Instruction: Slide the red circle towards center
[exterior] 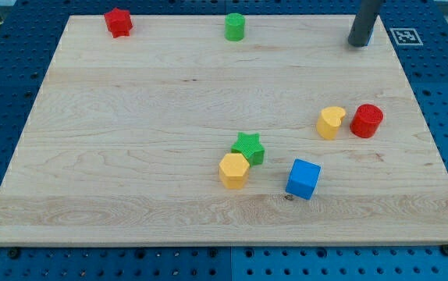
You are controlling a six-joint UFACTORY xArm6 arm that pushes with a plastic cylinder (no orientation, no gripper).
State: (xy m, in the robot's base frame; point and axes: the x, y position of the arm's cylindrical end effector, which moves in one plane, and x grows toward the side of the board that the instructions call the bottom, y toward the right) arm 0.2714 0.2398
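With no pincer fitted, so no state to tell, my tip (pixel 358 44) is being held low over the board, far behind the red circle (pixel 367 121), which is sitting just right of the yellow heart (pixel 331 122), still needing a leftward push.

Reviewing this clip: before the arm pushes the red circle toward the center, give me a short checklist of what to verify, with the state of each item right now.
1. Red circle visible and upright on the board: ok.
2. My tip located: ok, near the view's top right, far behind the red circle, right at another blue block.
3. Tip on the circle's far side from center, the view's right: not ok.
4. Push path toward center clear: not ok, the yellow heart sits right beside the circle on its left.
5. Whether circle and heart touch: cannot tell.
6. Center area free: ok; green star, yellow hexagon and blue cube lie lower.
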